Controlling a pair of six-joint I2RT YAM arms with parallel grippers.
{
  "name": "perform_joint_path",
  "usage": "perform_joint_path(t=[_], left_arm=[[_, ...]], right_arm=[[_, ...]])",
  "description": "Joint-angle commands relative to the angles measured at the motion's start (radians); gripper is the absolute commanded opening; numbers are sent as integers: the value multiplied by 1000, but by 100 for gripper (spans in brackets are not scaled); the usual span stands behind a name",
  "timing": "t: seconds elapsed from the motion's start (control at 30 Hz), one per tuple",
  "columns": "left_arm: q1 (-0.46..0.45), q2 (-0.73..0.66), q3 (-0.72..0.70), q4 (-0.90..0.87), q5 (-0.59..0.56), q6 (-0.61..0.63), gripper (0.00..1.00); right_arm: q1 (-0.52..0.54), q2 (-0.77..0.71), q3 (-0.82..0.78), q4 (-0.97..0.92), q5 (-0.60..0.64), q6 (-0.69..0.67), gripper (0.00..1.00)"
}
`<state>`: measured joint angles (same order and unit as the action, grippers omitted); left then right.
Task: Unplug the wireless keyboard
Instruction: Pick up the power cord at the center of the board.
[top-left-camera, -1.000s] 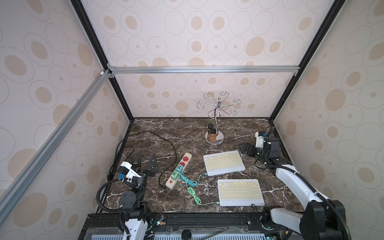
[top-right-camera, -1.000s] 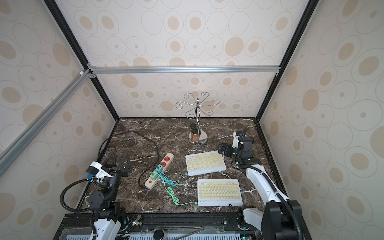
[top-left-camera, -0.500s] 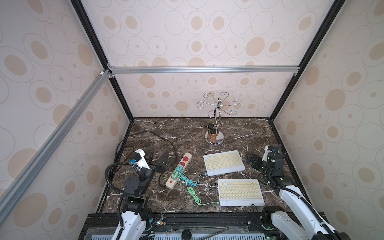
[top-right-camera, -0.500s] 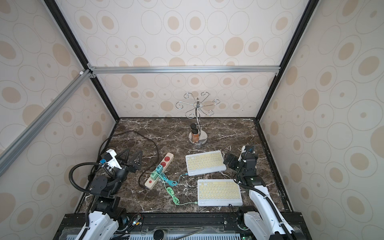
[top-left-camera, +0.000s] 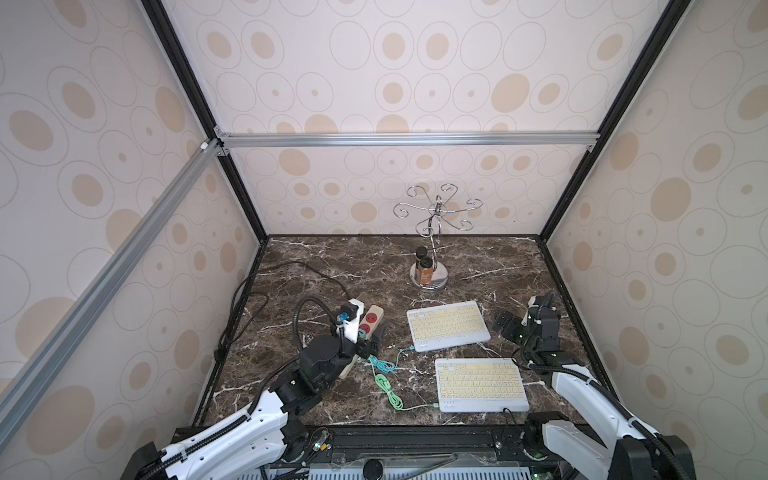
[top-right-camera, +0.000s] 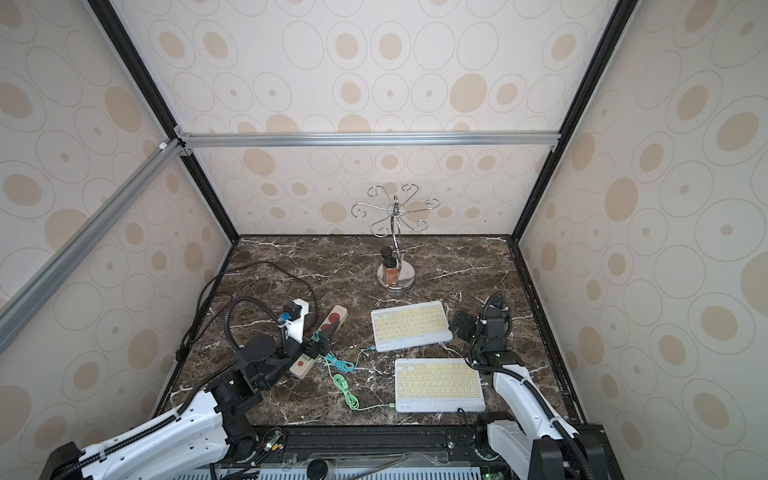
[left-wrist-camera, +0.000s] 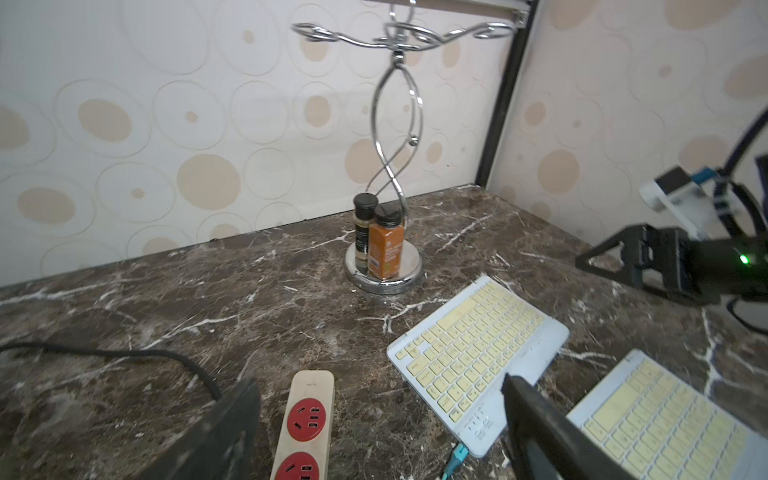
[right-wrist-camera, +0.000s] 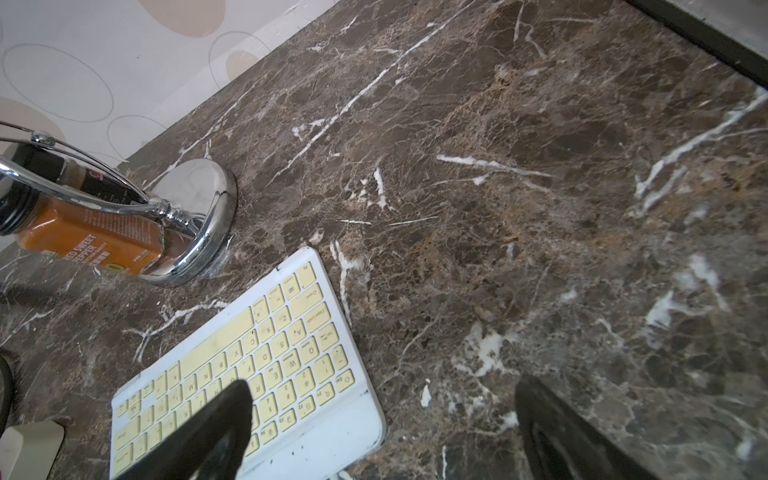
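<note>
Two white wireless keyboards with pale yellow keys lie flat at the middle right of the dark marble surface (top-left-camera: 332, 257): the far keyboard (top-left-camera: 448, 326) slightly turned, the near keyboard (top-left-camera: 480, 384) just in front of it. A teal cable (top-left-camera: 384, 365) is plugged into the far keyboard's front left corner, and a green cable (top-left-camera: 390, 395) into the same corner of the near keyboard. Both cables run to the beige power strip (top-left-camera: 372, 318) with red sockets. In the right wrist view, letters and "Caps Lock" can be read on the far keyboard's keys. On the orange spice jar (right-wrist-camera: 91, 241) the words "SWEET" and "PEPPER" are legible. The label of the darker jar (left-wrist-camera: 363, 232) beside it cannot be read. Both jars stand on the base of a chrome hook stand (top-left-camera: 434, 232). In both top views the cables' plugs at the strip are mostly hidden by the left arm (top-left-camera: 324, 361). That arm is stretched low from the front left, its jaws apart over the strip's middle and clamped on nothing; contact with the strip cannot be judged. The right arm (top-left-camera: 540, 336) is extended along the right wall with the wrist turned inward. Its jaws are wide apart, empty, and just beside the far keyboard's right end.
</note>
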<state>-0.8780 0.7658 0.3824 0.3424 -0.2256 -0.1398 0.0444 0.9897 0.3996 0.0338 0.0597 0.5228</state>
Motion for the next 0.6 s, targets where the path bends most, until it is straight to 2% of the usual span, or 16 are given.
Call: perform_joint_path(t=[0.0,0.13,0.23,0.47,0.57], left_arm=[[-119,62,42,48,-68,189,90],[-255,186,79,30,-112,252,90],[-303,244,103,2,-57,239,88],[-350,324,98,-17,92,169,84],[-354,389,99,-16,85,143,84]], right_arm=[[-2,36,22,8,-7,0,100],[0,66,36,5,-28,-4,100],[0,64,35,5,-28,-4,100],[1,52,26,3,-29,-3,100],[1,53,26,2,-29,-3,99]])
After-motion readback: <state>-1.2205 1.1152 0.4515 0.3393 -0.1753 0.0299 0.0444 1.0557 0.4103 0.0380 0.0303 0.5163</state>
